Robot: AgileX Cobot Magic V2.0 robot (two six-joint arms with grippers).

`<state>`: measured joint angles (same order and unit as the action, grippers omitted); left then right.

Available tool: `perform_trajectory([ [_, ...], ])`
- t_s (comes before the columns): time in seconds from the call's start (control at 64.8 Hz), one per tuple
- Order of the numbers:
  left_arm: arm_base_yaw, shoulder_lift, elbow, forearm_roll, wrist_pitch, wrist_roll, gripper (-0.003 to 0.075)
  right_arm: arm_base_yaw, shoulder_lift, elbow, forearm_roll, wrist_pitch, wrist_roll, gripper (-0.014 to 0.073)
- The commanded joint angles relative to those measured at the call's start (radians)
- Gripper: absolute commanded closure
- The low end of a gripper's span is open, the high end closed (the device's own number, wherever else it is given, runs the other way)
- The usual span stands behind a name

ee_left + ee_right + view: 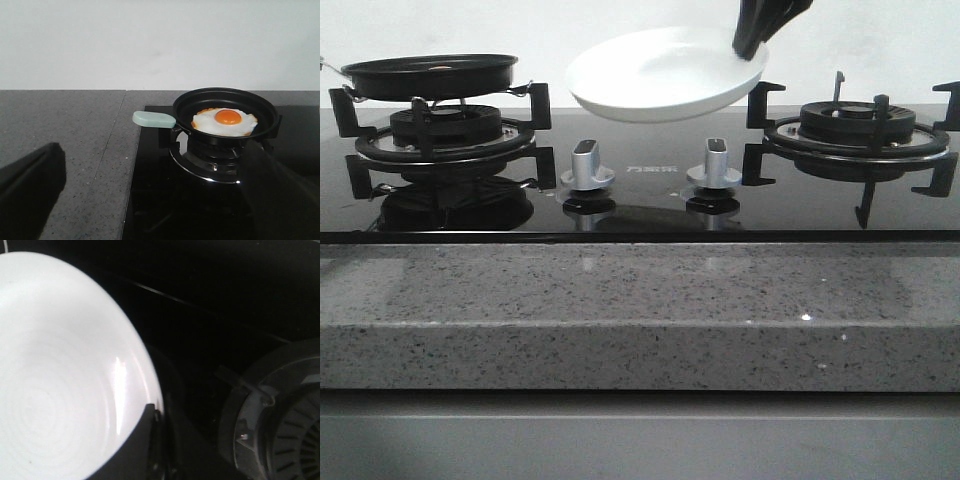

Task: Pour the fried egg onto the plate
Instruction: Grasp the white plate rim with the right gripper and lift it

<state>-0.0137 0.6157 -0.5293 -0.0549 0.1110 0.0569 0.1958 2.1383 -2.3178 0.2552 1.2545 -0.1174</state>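
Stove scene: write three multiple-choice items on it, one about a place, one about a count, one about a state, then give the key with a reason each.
1. Where does the fried egg lie?
A. In the black frying pan on the left burner
B. On the plate
C. On the counter

2. How many silver knobs does the stove have?
A. One
B. Two
C. Four

3. What state is the plate in?
A. Flat on the right burner
B. Upside down on the counter
C. Lifted above the stove, the right gripper on its rim

Key: 1 A, the left wrist view shows the egg inside the pan. 2 B, a left knob and a right knob show. 3 C, the front view shows it raised clear of the hob.
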Motion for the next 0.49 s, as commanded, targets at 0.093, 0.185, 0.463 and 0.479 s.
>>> perform_trajectory([
  [0.093, -0.003, 0.004, -0.039, -0.007, -0.086, -0.009, 0.0029, 0.002, -0.172, 0.143, 0.134, 0.064, -0.086, 0.0653],
  [0.185, -0.003, 0.004, -0.039, -0.007, -0.086, -0.009, 0.0029, 0.011, -0.234, 0.281, 0.165, 0.006, -0.122, 0.0653],
  [0.463, -0.003, 0.004, -0.039, -0.007, -0.086, -0.009, 0.0029, 0.066, -0.459, 0.725, 0.172, -0.282, -0.161, 0.0653],
  [0.479, -0.003, 0.004, -0.039, -0.007, -0.086, -0.009, 0.0029, 0.069, -0.469, 0.743, 0.172, -0.297, -0.161, 0.0653],
])
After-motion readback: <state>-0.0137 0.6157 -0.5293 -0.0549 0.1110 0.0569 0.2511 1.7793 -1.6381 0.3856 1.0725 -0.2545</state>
